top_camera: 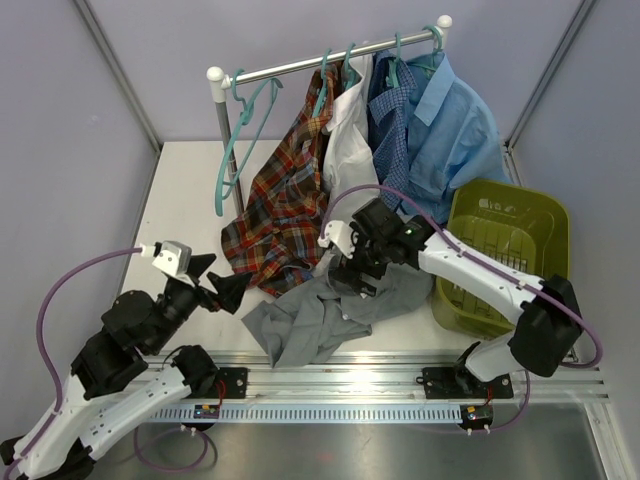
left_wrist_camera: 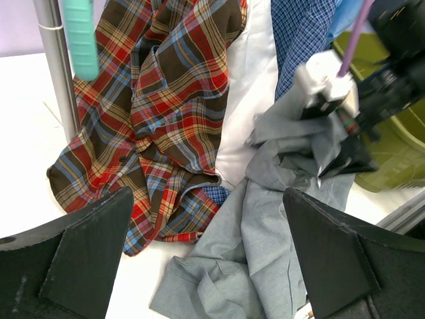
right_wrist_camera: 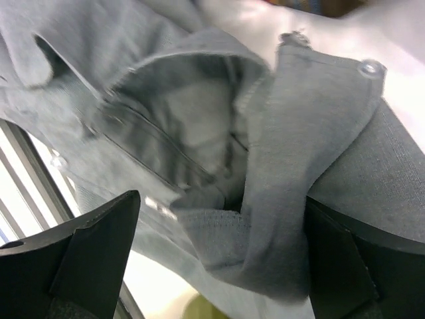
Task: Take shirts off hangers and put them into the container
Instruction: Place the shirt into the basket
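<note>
- While the grey shirt (top_camera: 325, 320) lies in a heap on the table (top_camera: 185, 200), off its hanger, the right gripper (top_camera: 350, 268) sits right on top of it with its jaws wide apart
- In that arm's own view, grey cloth is bunched between the two fingers (right_wrist_camera: 86, 259) and hangs over one of them, but nothing is pinched
- The left gripper (top_camera: 222, 288) is let go too, holding nothing, just beside the bottom of the plaid shirt (top_camera: 285, 205)
- The plaid shirt, white shirt (top_camera: 350, 140), dark blue shirt (top_camera: 393, 120) and light blue shirt (top_camera: 455, 135) hang from the rail (top_camera: 300, 68), and one teal hanger (top_camera: 245, 120) hangs bare
- The green basket (top_camera: 462, 215) stands just to the right of the grey shirt
- I think the step is picking up the grey shirt
- Next, the right jaws need to close on a thick fold, lift it, and carry it right, over the basket
</note>
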`<state>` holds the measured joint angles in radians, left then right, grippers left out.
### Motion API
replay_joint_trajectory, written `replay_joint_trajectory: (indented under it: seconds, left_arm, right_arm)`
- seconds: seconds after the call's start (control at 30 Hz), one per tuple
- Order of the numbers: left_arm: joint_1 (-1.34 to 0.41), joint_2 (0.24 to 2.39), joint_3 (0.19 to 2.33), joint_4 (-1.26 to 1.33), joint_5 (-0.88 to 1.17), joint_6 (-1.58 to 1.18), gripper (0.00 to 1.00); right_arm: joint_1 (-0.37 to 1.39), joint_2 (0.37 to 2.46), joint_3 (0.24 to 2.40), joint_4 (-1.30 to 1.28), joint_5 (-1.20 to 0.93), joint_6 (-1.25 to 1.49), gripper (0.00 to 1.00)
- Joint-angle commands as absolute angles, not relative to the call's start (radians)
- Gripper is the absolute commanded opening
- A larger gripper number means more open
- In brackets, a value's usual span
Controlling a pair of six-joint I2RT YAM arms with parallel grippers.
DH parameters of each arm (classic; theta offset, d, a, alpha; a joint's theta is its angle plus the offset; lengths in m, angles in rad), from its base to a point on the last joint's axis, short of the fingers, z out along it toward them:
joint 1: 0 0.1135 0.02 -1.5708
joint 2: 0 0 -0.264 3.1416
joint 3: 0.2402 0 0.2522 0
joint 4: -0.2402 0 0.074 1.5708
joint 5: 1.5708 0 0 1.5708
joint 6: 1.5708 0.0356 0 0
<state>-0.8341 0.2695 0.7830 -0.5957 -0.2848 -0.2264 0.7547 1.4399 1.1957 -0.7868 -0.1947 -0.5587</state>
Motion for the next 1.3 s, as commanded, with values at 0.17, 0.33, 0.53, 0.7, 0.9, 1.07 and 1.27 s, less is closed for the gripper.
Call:
replay_joint_trajectory:
  seconds: [0.17,0.33,0.53,0.7,0.9,1.07,1.27]
  left_arm:
    - [-0.834,0.229,0.793,-0.601,-0.321,-0.259,0.99]
    - [-0.834,0.221,0.799,-0.611,-0.324,-0.259,0.99]
    - [-0.833,0.213,0.793,-0.604,-0.324,-0.259,0.99]
    - [-0.833,0.198,0.773,-0.598,-0.313,-0.275,0.99]
    - [-0.833,0.169,0.758,-0.601,-0.31,-0.288,0.99]
    - [-0.833,0.153,0.752,-0.609,-0.308,-0.291,0.99]
    - [-0.834,0.167,0.749,-0.595,-0.304,-0.29,0.99]
  right_arm:
    - [0.882,1.581,1.18,-0.638,-0.242,-0.417,1.0]
    - [0.916,1.664,1.158,-0.588,-0.261,-0.362,0.99]
    - [0.963,1.782,1.129,-0.526,-0.089,-0.394,0.92]
    - [0.979,1.882,1.184,-0.58,-0.1,-0.413,0.4]
    - [0.98,1.861,1.282,-0.808,-0.268,-0.552,0.0]
    - [0.968,1.689,1.363,-0.998,-0.351,-0.73,0.0]
    - [0.807,1.54,1.555,-1.172,-0.468,-0.801,0.0]
